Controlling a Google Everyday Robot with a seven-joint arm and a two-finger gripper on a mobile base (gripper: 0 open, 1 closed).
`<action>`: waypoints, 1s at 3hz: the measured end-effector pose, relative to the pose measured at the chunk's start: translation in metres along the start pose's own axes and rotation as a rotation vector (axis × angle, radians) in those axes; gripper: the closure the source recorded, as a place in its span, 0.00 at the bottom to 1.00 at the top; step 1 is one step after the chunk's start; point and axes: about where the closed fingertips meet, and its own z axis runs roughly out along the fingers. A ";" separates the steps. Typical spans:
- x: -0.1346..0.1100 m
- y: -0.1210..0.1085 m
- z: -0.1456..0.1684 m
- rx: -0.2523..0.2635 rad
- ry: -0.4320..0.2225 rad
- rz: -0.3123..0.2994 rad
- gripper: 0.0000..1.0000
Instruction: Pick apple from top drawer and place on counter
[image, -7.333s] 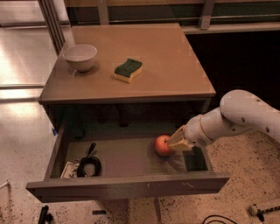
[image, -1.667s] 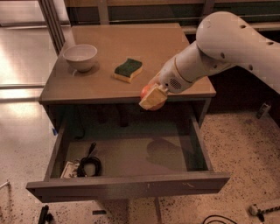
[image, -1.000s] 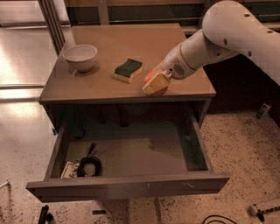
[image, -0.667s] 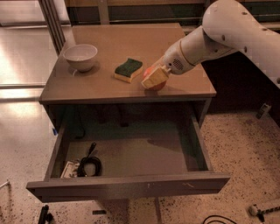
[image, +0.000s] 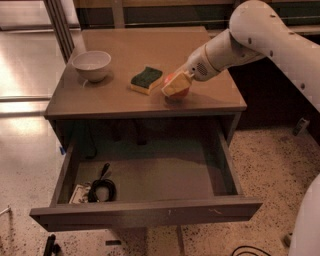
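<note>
- Your claw (image: 176, 85) sits low over the front right part of the worktop (image: 125, 50). It is at the end of the white arm (image: 260, 35), which reaches in from the upper right.
- The claw's pale yellowish fingers (image: 172, 88) are clamped around the apple (image: 179, 94). You can see red skin peeking out above the fingers on the left and again below them.
- The apple is down at the level of the worktop, out of the top drawer (image: 145, 212), with a dark shadow right under it. You cannot tell from this view whether it rests on the wood or hangs just clear of it.
- The green-and-yellow sponge (image: 147, 79) lies flat just beside the apple, on its left and a little further back.
- The white bowl (image: 92, 65) stands upright near the left edge of the worktop, well apart from the apple and the claw.
- The top drawer is pulled wide open beneath the worktop, with its flat front panel towards the camera and its grey-green inside in plain view.
- In the drawer's front left corner you have a coil of black cable (image: 102, 189), with something small and pale touching it on the left that is too dim to name.
</note>
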 end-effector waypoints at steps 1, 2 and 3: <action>0.005 -0.008 0.006 -0.006 0.012 0.017 1.00; 0.008 -0.010 0.012 -0.016 0.035 0.021 1.00; 0.008 -0.010 0.012 -0.016 0.035 0.021 0.81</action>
